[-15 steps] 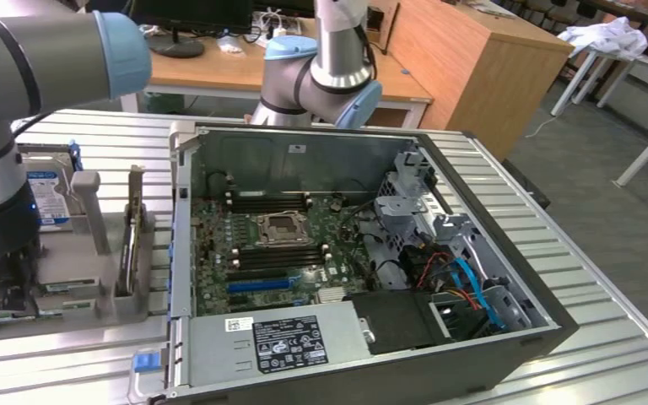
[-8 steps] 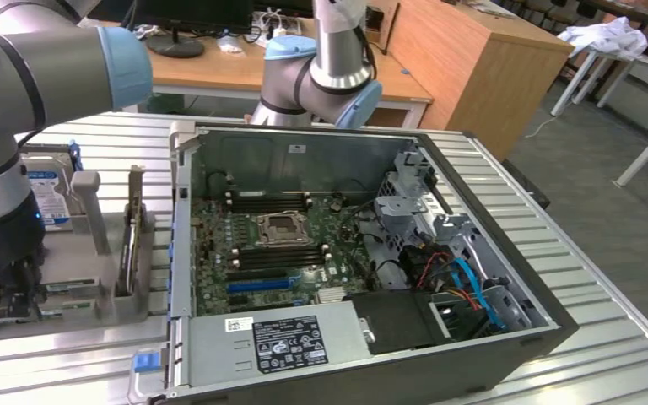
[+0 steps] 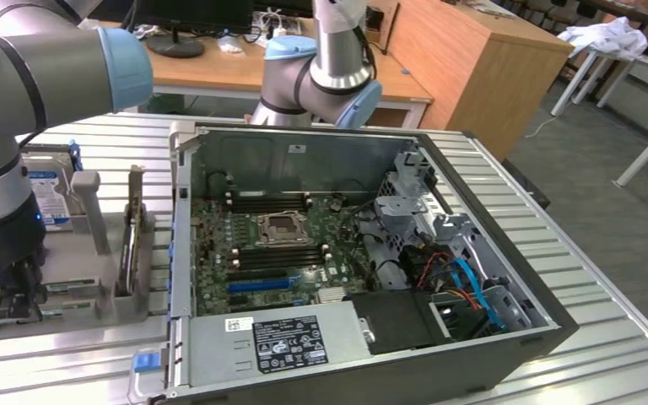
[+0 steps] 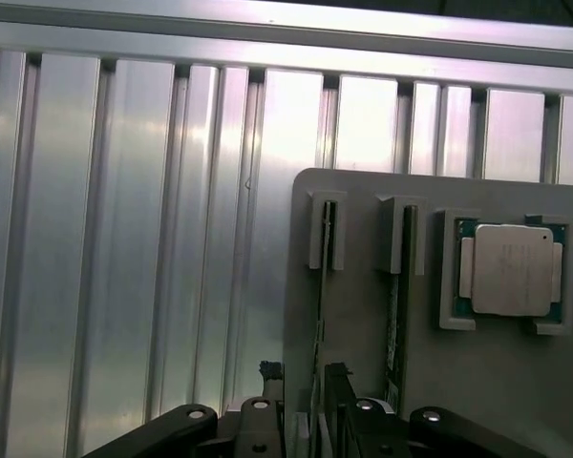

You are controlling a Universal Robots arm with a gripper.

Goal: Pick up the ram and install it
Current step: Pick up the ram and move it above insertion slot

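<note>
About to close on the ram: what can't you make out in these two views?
1. Wrist view: the ram stands edge-on; its near end is hidden behind the gripper, so contact cannot be told.
2. Exterior view: the fingertips are lost behind the arm's own wrist and the grey holder.
3. Exterior view: the motherboard's slot latches are too small to read.

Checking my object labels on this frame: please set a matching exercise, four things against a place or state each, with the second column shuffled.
Things:
1 ram
2 processor chip
3 computer case
4 gripper

Places or states:
A side off, motherboard showing
B lying flat in a recess of the grey holder
C open, poised at a holder slot
D standing on edge in a holder slot

Pairs: 1-D, 2-B, 3-A, 4-C
</note>
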